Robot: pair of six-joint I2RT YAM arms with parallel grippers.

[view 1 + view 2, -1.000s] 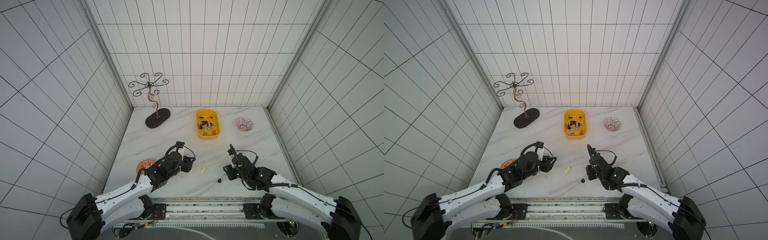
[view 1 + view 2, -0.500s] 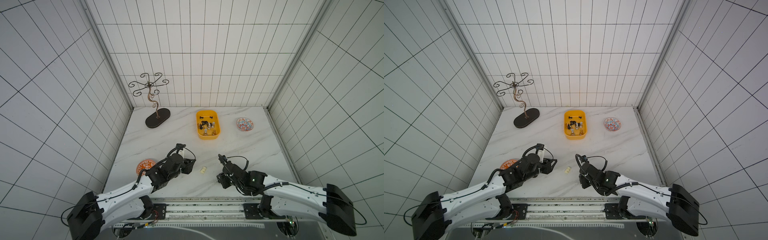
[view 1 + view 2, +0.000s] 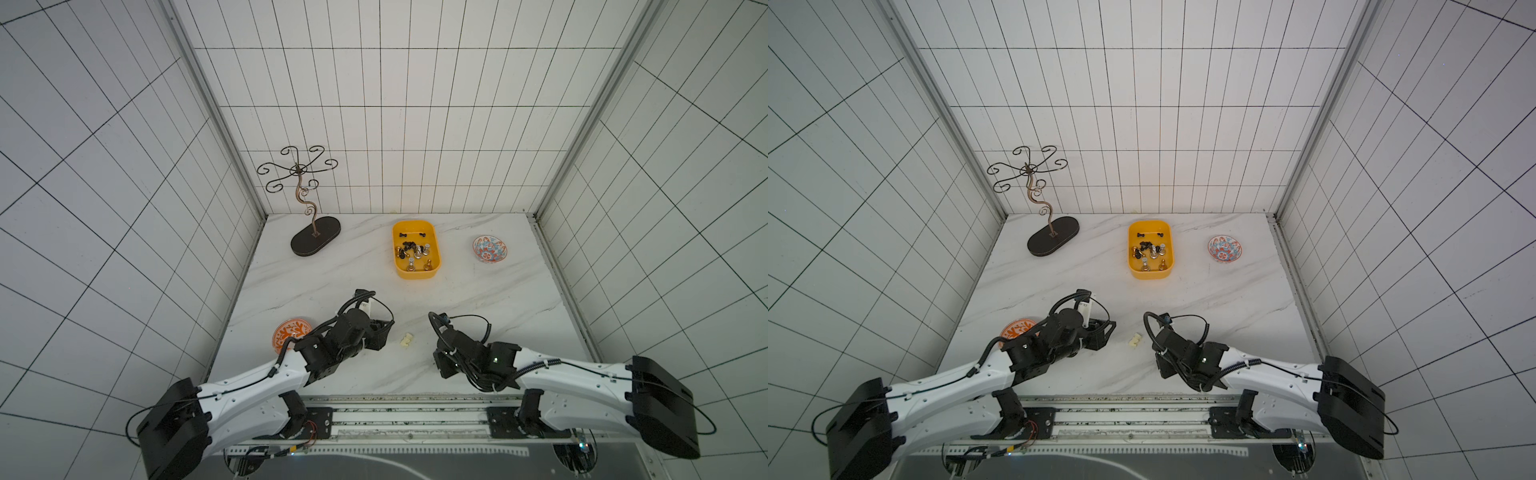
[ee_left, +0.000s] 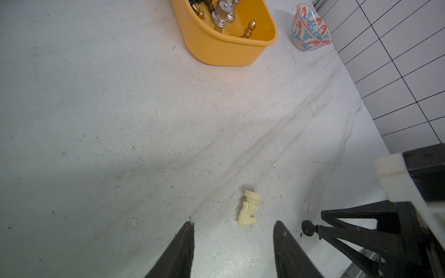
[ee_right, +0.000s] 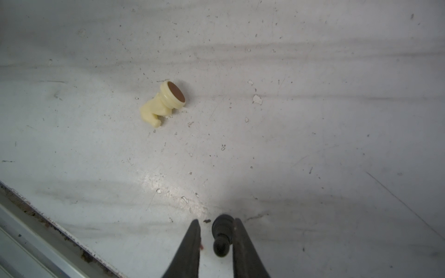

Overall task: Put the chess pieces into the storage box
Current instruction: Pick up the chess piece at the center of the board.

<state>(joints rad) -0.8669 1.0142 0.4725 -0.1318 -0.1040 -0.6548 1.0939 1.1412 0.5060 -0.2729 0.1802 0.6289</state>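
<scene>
Fingers (image 5: 190, 243) of the R gripper (image 5: 216, 221) sit slightly apart astride the black pawn (image 5: 222, 234) on the near side, L gripper (image 4: 234, 225) spread by the cream knight (image 4: 249, 208), both set for pickup; storage box (image 3: 415, 274) far ctr.

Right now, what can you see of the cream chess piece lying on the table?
The cream knight looks like smooth plastic: a carved horse head on a ringed round base with a brown disc underneath. It lies on its side on the front half of the marble table, touching only the tabletop.
</scene>
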